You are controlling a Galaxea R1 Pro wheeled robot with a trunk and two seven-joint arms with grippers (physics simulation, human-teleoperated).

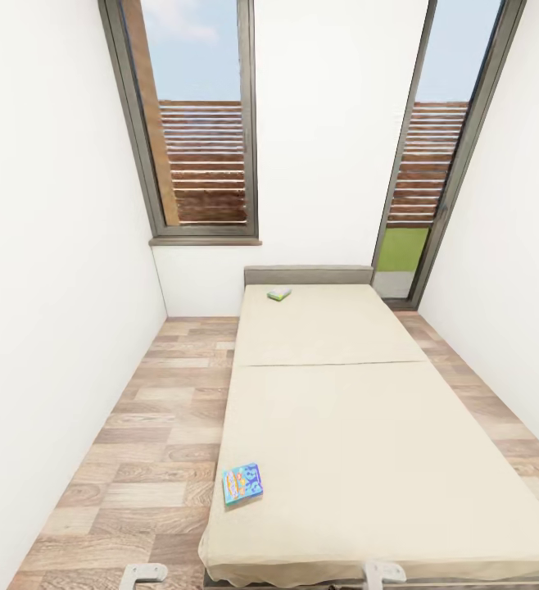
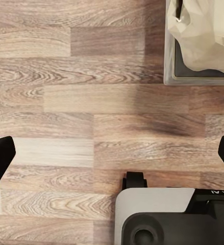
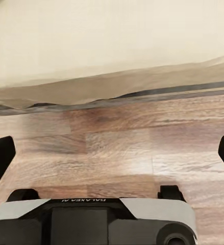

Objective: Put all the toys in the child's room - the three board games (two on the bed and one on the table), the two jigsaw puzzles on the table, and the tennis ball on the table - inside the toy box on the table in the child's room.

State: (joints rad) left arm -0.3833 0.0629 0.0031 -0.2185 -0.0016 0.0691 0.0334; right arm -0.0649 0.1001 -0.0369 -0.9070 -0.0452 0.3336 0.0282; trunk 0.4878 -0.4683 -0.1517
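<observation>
Both hands are spread apart and hold nothing: the left hand [image 2: 112, 148] over the wood floor [image 2: 66, 102], the right hand [image 3: 112, 148] near the bed [image 1: 368, 426] edge. Ahead of them, the blue board game [image 1: 242, 483] lies on the mattress's near corner, the white-green one [image 1: 279, 293] far off.

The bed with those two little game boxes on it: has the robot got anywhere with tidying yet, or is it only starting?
Only starting, it seems. Nothing looks done: the blue printed game box lies near the foot of the low beige bed, and the white-green game box lies at its far end. Nothing is in hand: both wrist views show wide-spread jaws over wooden floor. Still left: both boxes.
</observation>
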